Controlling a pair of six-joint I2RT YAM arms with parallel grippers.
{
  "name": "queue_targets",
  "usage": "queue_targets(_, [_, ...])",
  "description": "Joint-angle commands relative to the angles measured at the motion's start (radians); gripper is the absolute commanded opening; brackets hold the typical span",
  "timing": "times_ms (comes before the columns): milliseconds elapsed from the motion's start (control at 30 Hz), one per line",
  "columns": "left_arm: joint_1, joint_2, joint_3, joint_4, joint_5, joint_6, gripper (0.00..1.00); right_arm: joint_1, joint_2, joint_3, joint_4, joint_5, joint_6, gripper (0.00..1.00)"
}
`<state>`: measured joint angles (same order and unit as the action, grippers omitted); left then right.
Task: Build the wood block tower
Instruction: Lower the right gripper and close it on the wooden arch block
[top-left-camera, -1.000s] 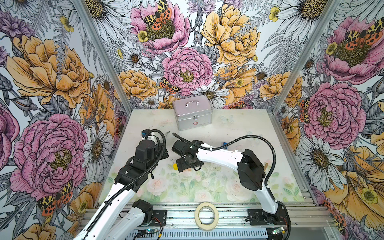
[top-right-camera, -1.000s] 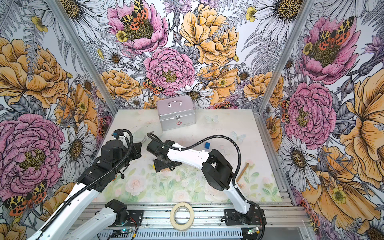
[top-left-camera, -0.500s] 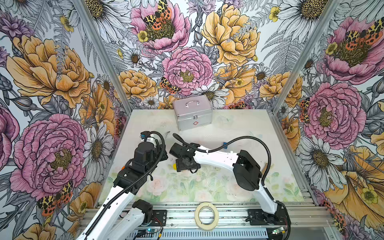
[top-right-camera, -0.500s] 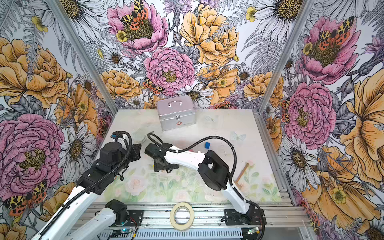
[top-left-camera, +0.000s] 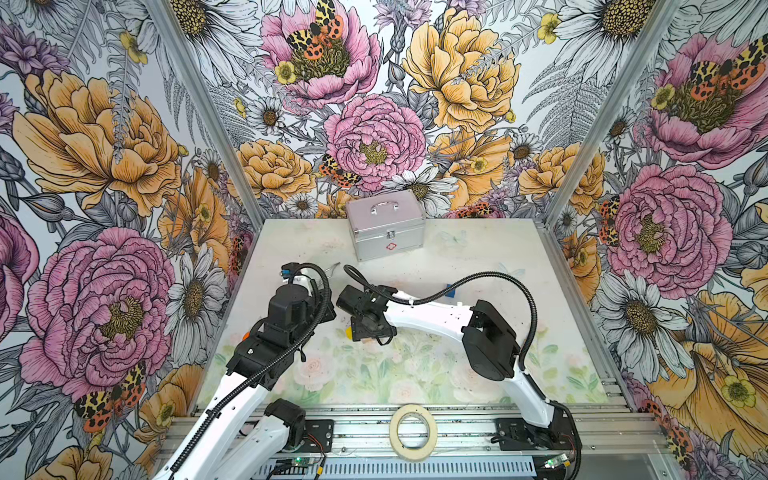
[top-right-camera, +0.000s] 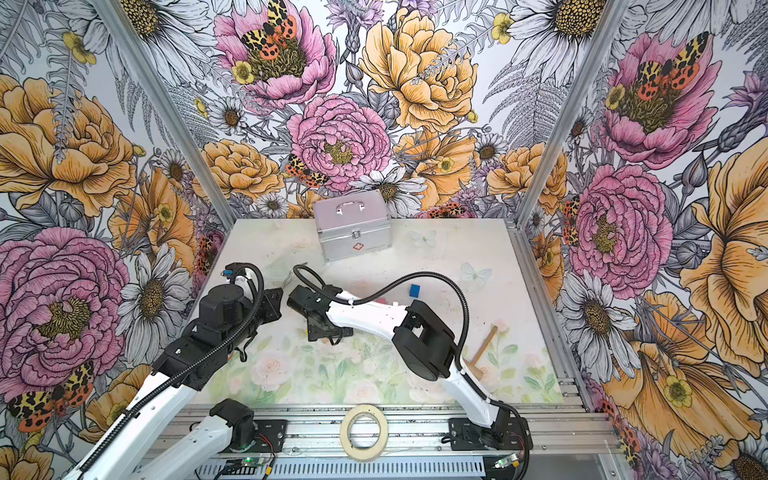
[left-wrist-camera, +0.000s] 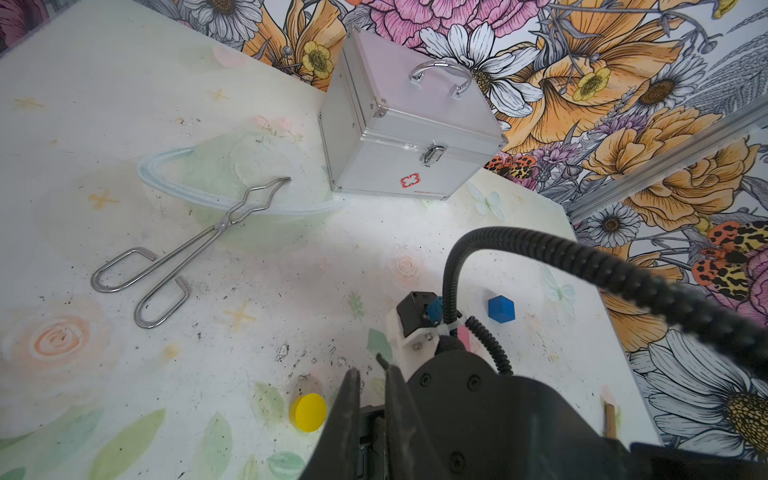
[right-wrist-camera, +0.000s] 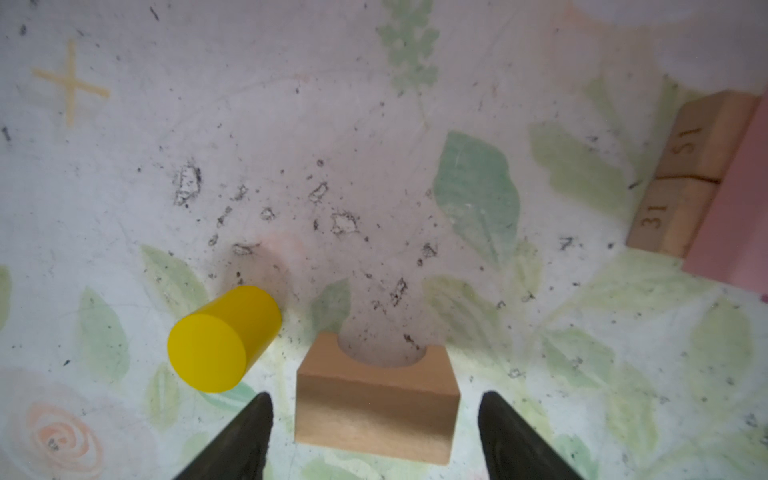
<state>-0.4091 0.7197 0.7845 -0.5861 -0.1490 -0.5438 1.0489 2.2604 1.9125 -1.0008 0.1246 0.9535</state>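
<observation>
The right fingers (right-wrist-camera: 249, 436) are held apart, flanking a notched tan block (right-wrist-camera: 374, 407) on the bench (right-wrist-camera: 374, 124), with a gap seen on each side. A yellow cylinder (right-wrist-camera: 220, 340) is found just beside it. The left fingers (left-wrist-camera: 347, 407) are almost closed and empty.

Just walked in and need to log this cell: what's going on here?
The right gripper is low over the table, jaws open on either side of a notched tan block, not gripping it yet. A yellow cylinder stands upright right beside that block. The left gripper is nearly shut and holds nothing. A blue block sits apart. A pink brick touches two tan bricks; whether it lies on them is unclear.
</observation>
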Motion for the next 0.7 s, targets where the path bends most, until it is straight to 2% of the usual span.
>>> queue_targets(0, [-0.001, -0.011, -0.012, 0.019, 0.018, -0.01, 0.15, 0.006, 0.033, 0.023, 0.006, 0.018, 0.01, 0.78])
queue_targets(367, [-0.008, -0.02, -0.016, 0.019, 0.012, -0.009, 0.15, 0.007, 0.047, 0.027, 0.005, 0.004, 0.011, 0.75])
queue_targets(567, [-0.01, -0.022, -0.017, 0.018, 0.008, -0.008, 0.16, 0.007, 0.053, 0.028, 0.005, 0.0, 0.011, 0.69])
queue_targets(667, [-0.009, -0.028, -0.019, 0.019, 0.003, -0.009, 0.16, 0.007, 0.055, 0.027, 0.005, -0.002, 0.011, 0.61])
